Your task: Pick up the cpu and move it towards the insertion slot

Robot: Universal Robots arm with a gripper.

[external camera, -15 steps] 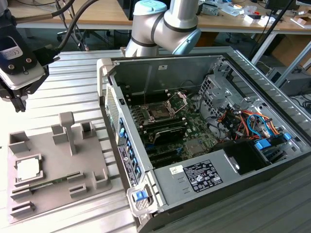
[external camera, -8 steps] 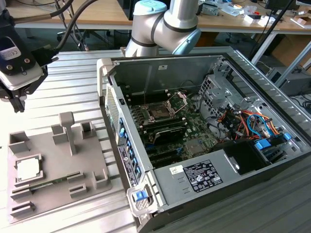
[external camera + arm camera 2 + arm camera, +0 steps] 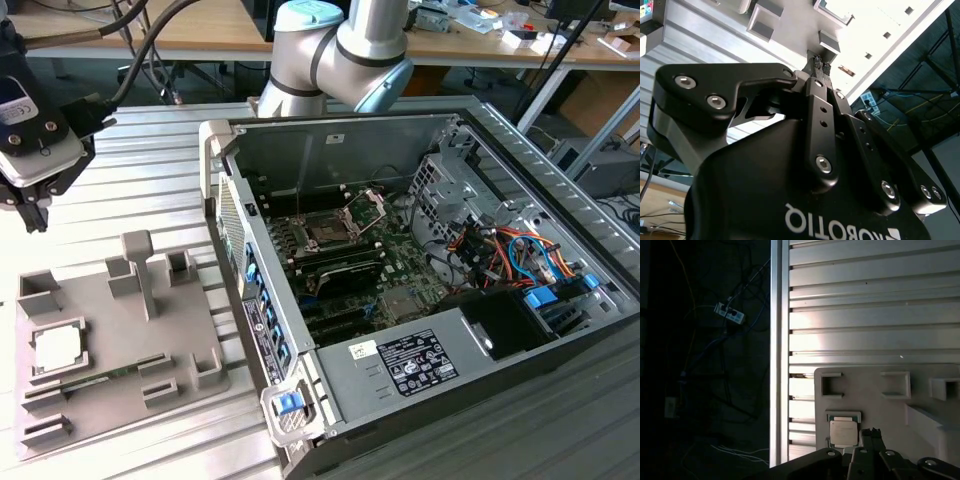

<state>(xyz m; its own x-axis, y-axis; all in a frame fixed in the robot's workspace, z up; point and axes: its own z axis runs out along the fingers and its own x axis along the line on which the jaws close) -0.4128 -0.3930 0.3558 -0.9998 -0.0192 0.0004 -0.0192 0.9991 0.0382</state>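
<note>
Gripper (image 3: pixel 821 64) fingers pressed together, nothing betw. them, hovering above grey tray (image 3: pixel 190 330). Cpu (image 3: pixel 843 432) lies flat in its tray pocket, below and clear of fingertips (image 3: pixel 871 435). Insertion slot (image 3: pixel 328 232) well apart, inside PC case (image 3: pixel 340 150).
</note>
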